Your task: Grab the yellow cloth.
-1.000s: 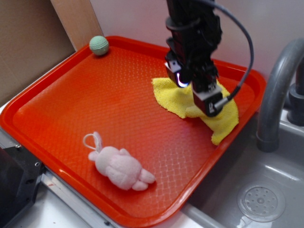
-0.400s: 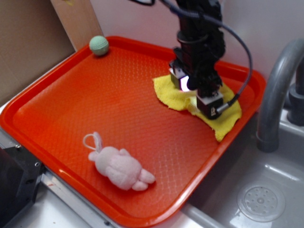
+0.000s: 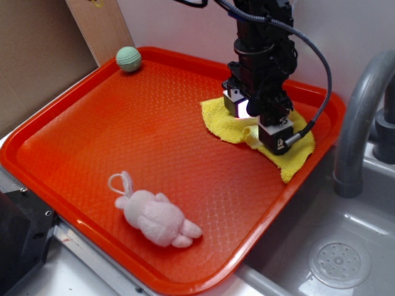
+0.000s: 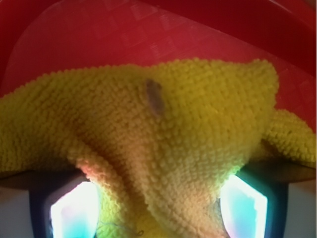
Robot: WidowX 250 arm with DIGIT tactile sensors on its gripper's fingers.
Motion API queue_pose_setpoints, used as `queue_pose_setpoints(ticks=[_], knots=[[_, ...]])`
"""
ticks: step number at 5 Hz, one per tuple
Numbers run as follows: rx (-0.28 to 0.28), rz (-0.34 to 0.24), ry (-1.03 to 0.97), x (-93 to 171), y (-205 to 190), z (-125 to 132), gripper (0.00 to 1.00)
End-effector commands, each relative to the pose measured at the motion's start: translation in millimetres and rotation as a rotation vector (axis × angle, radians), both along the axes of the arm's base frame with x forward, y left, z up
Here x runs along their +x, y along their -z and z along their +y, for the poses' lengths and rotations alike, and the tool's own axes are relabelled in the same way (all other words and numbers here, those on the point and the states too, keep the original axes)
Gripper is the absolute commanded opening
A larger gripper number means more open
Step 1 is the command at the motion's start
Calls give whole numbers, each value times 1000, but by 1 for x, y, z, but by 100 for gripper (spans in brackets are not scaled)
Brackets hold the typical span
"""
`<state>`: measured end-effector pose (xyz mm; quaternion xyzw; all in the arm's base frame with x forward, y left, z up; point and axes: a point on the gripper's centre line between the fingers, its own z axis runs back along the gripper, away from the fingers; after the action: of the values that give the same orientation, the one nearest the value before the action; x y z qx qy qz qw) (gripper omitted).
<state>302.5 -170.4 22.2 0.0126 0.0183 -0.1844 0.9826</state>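
The yellow cloth (image 3: 222, 125) lies rumpled at the far right of the red tray (image 3: 92, 129). My gripper (image 3: 255, 127) stands straight down on its middle, with the fingertips sunk in the fabric. In the wrist view the yellow cloth (image 4: 198, 114) fills most of the frame. A raised fold of it runs down between the two lit fingers (image 4: 74, 210) and presses against both. The gripper (image 4: 158, 210) is open around that fold. The cloth's edges still rest on the tray (image 4: 99, 34).
A pale pink plush bunny (image 3: 157, 219) lies near the tray's front edge and a green ball (image 3: 128, 58) in its far left corner. A grey faucet (image 3: 361, 117) and sink (image 3: 345, 253) stand to the right, and a wooden board (image 3: 92, 24) at the back left.
The gripper has moved a little right and down onto the cloth. The cloth has bunched up under it and its left edge has pulled slightly right.
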Motion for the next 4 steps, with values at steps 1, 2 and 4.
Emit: queue_pose_setpoints(ticks=[1, 2, 4], knots=[[-51, -68, -15, -2, -24, -2, 0], [-97, -109, -10, -9, -39, 3, 0], [-95, -108, -28, -9, -42, 6, 0]])
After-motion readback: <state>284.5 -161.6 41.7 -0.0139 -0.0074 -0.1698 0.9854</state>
